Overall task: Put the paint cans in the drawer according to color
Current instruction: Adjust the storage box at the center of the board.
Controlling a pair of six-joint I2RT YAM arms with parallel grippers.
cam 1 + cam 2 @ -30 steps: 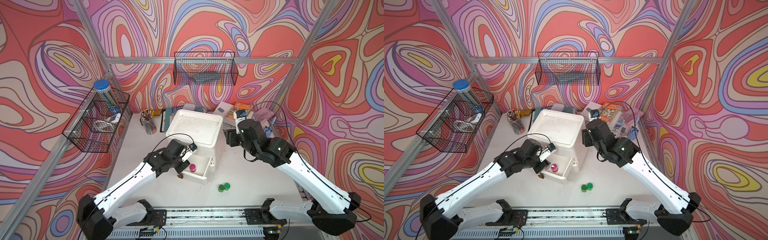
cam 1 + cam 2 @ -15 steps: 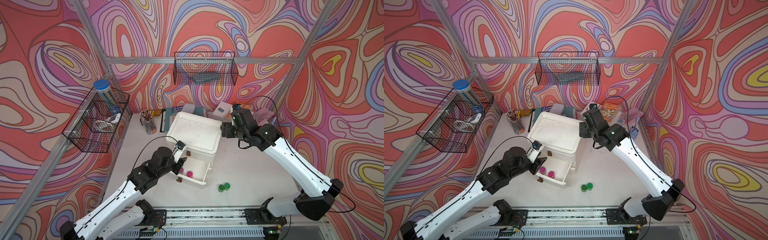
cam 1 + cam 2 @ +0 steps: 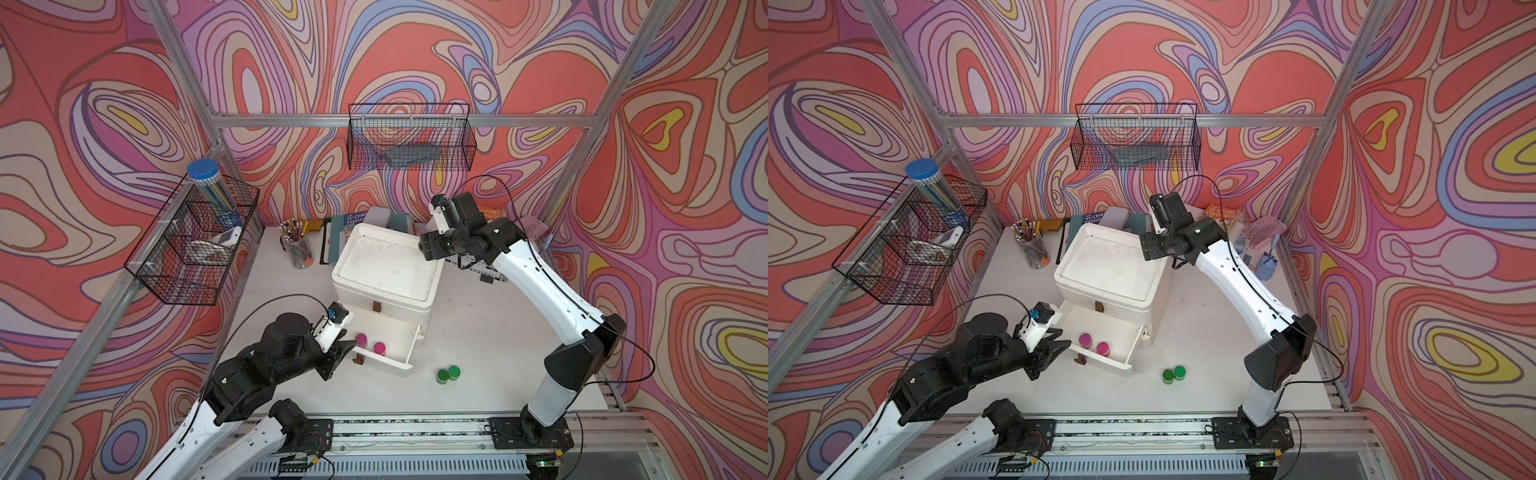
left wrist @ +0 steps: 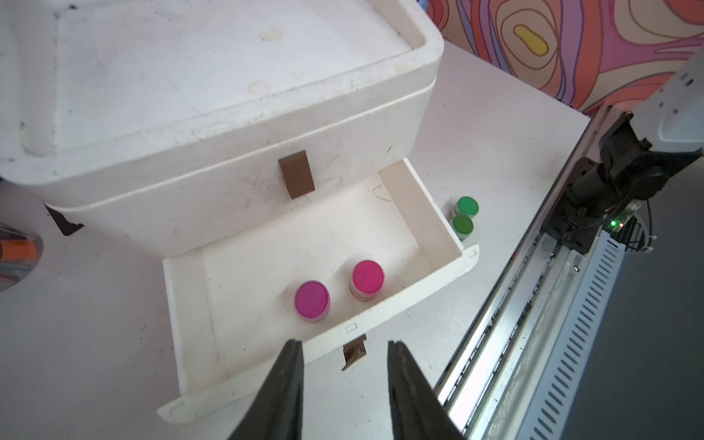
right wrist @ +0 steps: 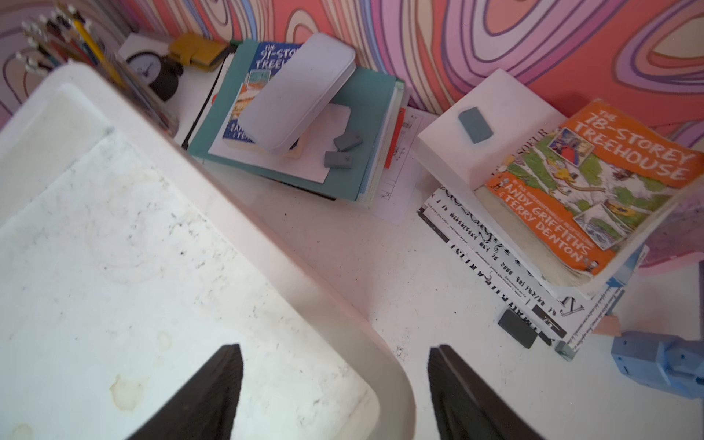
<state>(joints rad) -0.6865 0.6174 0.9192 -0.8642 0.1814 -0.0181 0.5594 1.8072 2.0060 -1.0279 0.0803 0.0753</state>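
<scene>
Two magenta-lidded paint cans (image 4: 312, 300) (image 4: 367, 278) stand side by side in the pulled-out lower drawer (image 4: 419, 213) of the white cabinet (image 3: 386, 266); both top views show them (image 3: 360, 340) (image 3: 1103, 348). Two green-lidded paint cans (image 3: 443, 375) (image 3: 1180, 371) (image 4: 462, 224) touch each other on the table, just right of the drawer. My left gripper (image 4: 344, 343) (image 3: 343, 357) hovers open and empty over the drawer's front left corner, near its brown handle (image 4: 354, 354). My right gripper (image 5: 335, 347) (image 3: 430, 249) is open and empty above the cabinet's back right corner.
A pencil cup (image 3: 296, 245), stacked books (image 5: 304, 114), an orange book (image 5: 594, 183) and a blue object (image 5: 659, 358) crowd the back of the table. Wire baskets (image 3: 191, 245) (image 3: 409, 141) hang on the walls, one holding a blue-lidded tube (image 3: 208, 187). A rail (image 3: 415, 424) runs along the front.
My left arm has drawn back from over the drawer toward the front left, leaving a second magenta can inside; its jaws have narrowed. My right arm has swung back to the cabinet's rear corner.
</scene>
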